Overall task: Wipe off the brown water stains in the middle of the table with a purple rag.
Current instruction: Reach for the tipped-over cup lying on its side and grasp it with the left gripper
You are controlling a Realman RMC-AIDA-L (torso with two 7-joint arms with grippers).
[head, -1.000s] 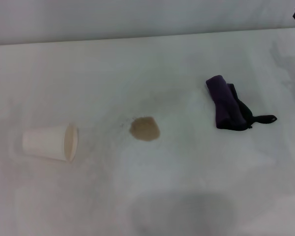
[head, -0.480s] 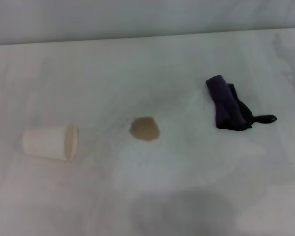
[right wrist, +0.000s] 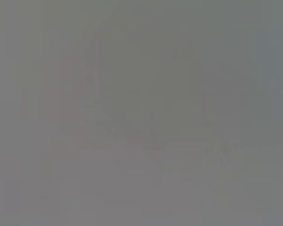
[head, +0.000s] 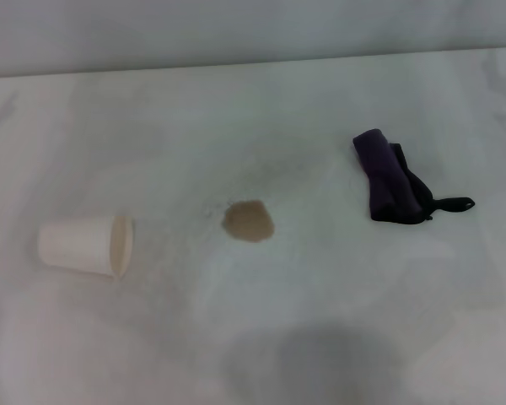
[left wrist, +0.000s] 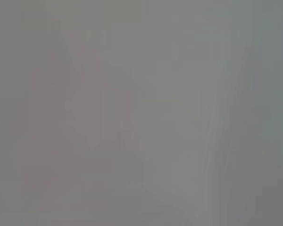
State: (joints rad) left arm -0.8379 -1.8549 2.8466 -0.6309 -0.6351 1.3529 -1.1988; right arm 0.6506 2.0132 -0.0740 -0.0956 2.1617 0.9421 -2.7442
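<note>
The brown water stain (head: 249, 221) is a small roundish tan blotch in the middle of the white table (head: 236, 110) in the head view. The purple rag (head: 391, 180) lies bunched to the right of the stain, its thin black loop strap (head: 453, 203) pointing right. Neither gripper shows in the head view. Both wrist views show only a plain grey blur.
A white paper cup (head: 86, 245) lies on its side to the left of the stain, mouth towards the stain. A large faint grey shadow (head: 316, 363) lies on the table near the front edge. The table's far edge meets a pale wall.
A dark piece of the right arm at the top right corner a second ago has gone out of view. The rag, stain and cup have not moved.
</note>
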